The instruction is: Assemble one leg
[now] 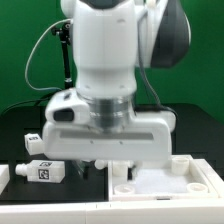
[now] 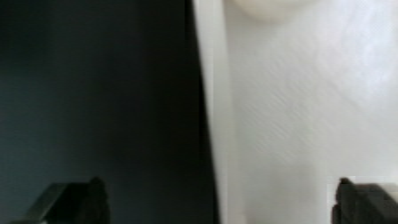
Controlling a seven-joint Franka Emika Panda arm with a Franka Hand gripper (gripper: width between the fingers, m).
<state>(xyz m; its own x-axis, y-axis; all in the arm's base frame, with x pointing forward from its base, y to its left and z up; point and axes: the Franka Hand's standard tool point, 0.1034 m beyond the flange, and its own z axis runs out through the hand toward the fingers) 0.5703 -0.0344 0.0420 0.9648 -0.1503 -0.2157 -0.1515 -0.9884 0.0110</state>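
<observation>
Little is judged done: the small white plastic post-shaped leg (image 1: 45,172) with its black-and-white tag is seen lying unheld to the exterior view's left of the large white square tabletop (image 1: 160,182), over whose edge the two-finger gripper (image 2: 217,200) is held spread and empty, so grasping and fitting remain.

green backdrop (image 1: 22,45); black table (image 1: 14,124)

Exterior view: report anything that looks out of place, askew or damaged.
Nothing stands out. The leg lies on its side to the exterior view's left of the tabletop, as a loose part would; nothing looks spilled or broken.
</observation>
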